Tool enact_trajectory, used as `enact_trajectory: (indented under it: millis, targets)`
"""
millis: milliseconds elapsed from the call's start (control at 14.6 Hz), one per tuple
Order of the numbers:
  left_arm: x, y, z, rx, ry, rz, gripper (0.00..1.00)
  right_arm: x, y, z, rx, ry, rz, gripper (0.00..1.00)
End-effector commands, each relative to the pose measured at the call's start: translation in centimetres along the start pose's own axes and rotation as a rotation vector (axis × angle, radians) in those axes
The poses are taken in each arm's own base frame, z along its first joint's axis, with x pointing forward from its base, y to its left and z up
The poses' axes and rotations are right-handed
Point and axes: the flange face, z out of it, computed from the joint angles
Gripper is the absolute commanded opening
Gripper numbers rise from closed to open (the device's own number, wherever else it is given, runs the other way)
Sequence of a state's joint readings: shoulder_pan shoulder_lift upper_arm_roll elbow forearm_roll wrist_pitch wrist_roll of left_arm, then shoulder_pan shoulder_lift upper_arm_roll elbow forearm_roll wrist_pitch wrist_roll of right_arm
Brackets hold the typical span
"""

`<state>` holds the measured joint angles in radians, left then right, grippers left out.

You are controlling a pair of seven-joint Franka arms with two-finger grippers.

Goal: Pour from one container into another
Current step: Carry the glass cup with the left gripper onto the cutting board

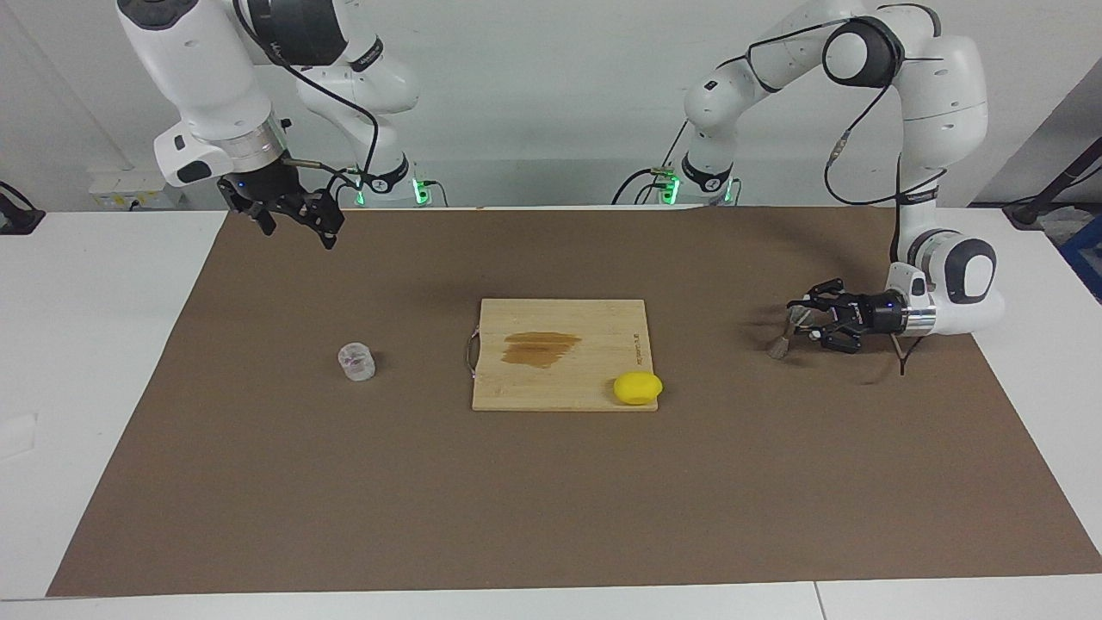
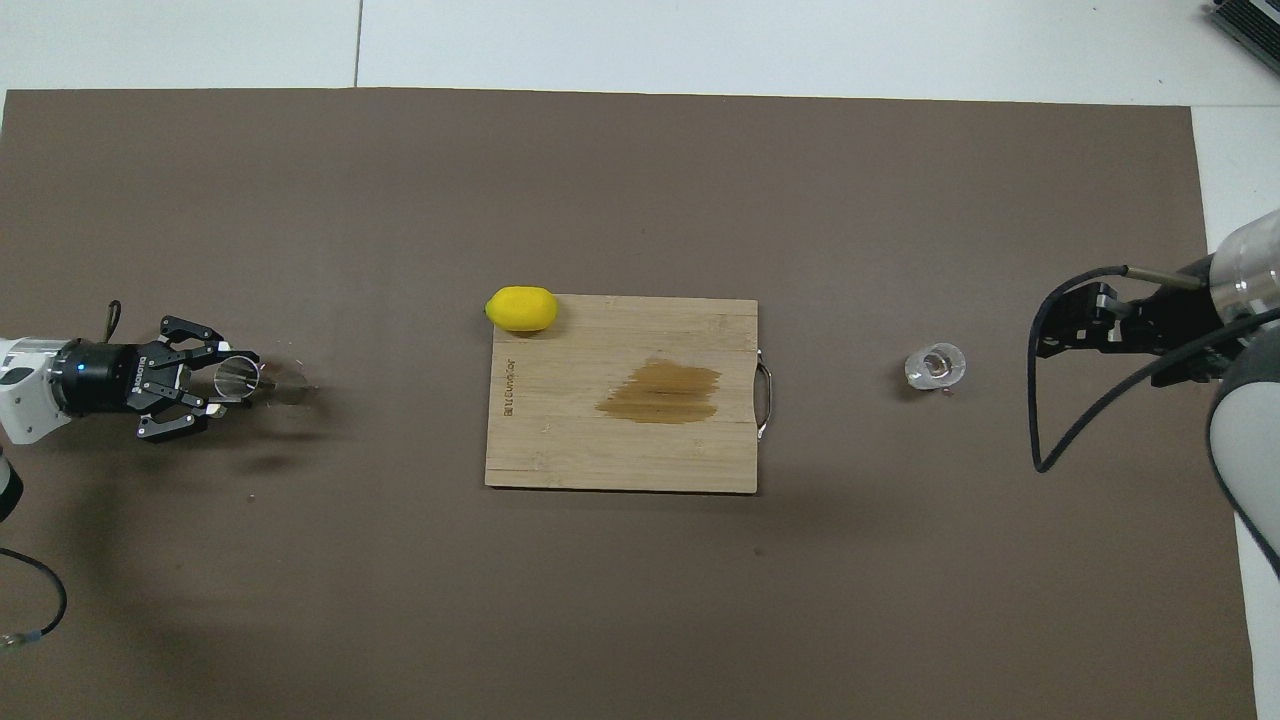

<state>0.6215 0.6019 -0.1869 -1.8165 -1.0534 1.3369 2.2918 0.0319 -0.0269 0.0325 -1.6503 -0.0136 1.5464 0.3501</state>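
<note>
The clear cup (image 1: 355, 362) stands on the brown mat toward the right arm's end of the table; it also shows in the overhead view (image 2: 935, 366). The steel jigger (image 1: 785, 334) is toward the left arm's end, held above the mat; it also shows in the overhead view (image 2: 262, 382). My left gripper (image 1: 807, 320) lies low and level, shut on the jigger's upper cone (image 2: 228, 381). My right gripper (image 1: 295, 226) is open and empty, raised over the right arm's end of the mat, well apart from the cup.
A wooden cutting board (image 1: 516, 383) with a brown wet stain (image 2: 660, 390) lies mid-mat. A yellow lemon (image 1: 637, 387) sits on the board's corner away from the robots, toward the left arm's end (image 2: 521, 308). The brown mat (image 1: 258, 482) covers most of the white table.
</note>
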Motion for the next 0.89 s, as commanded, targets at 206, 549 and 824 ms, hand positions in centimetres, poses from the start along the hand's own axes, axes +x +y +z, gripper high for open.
enact_trajectory:
  millis: [206,549,824]
  targets:
    - [1.2,-0.9,2.6,-0.010,0.017,-0.055,0.30,-0.7,0.5,0.0,0.020,-0.010,-0.010,1.00]
    - [3.7,-2.4,9.5,-0.084,0.071,-0.029,0.29,-0.2,0.3,-0.5,0.054,0.025,0.067,0.95]
    - [8.1,-1.9,11.7,-0.074,0.073,0.002,0.29,0.2,1.2,0.3,0.055,0.005,0.360,0.82]
